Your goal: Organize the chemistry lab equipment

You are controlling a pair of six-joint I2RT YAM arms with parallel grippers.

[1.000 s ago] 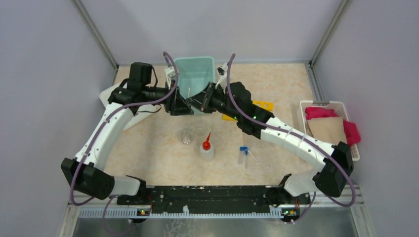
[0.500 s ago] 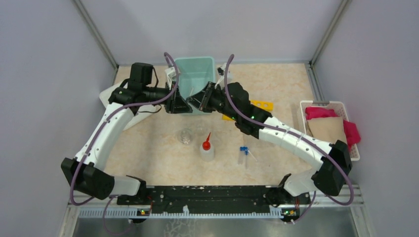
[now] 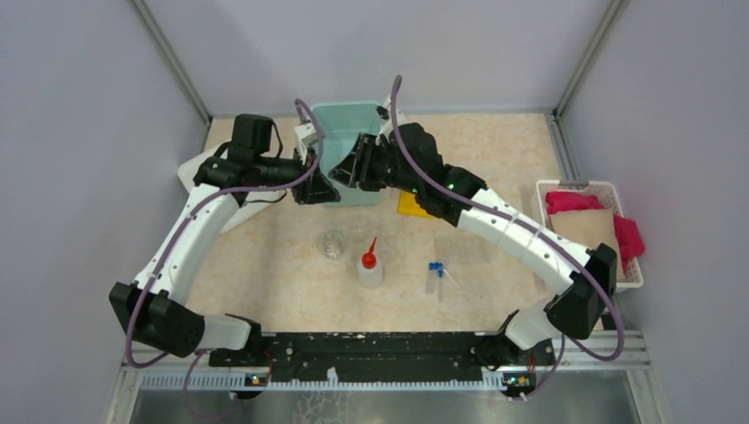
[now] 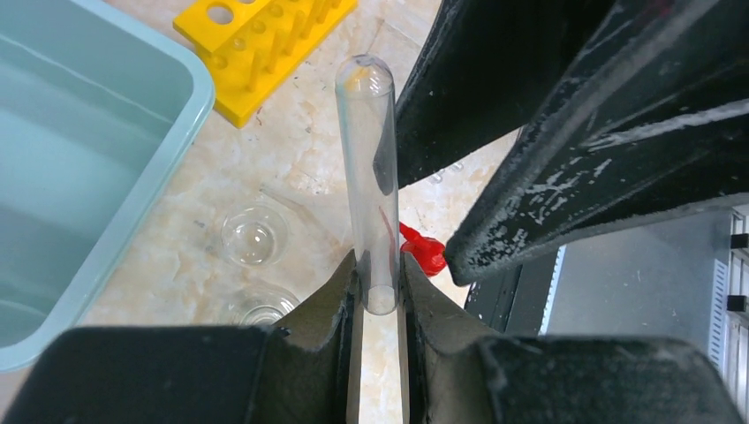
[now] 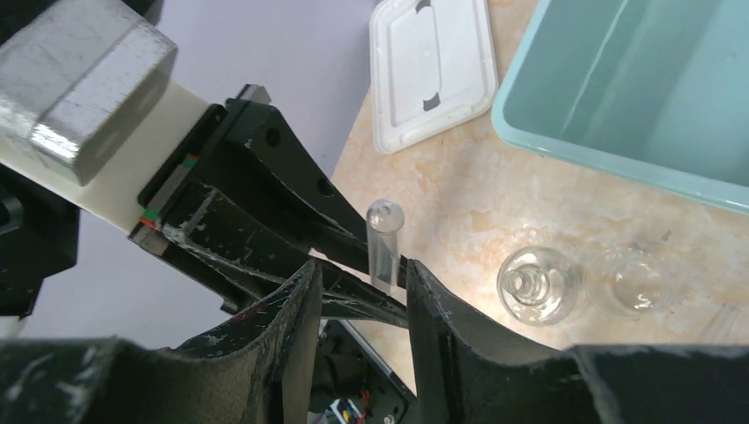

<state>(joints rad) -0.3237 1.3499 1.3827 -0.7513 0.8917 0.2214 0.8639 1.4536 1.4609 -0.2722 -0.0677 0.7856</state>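
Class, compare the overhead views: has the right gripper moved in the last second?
Yes. The right gripper has shifted upward and slightly left in the overhead view, further along the teal bin.

test tube (image 4: 367, 159): clear and glossy, glass or hard plastic, can't tell which
bin (image 4: 106, 115): teal plastic, smooth, soft sheen
rack (image 4: 265, 40): yellow plastic, pretty matt
cups (image 4: 253, 237): clear, shiny
table (image 4: 291, 168): beige marbled top, smooth
left gripper (image 4: 378, 265): black, matt
right gripper (image 5: 362, 269): black, matt, scuffed with pale scratches
basket (image 3: 540, 203), far right: white plastic
cloths (image 3: 574, 201): pink and brown fabric, matt
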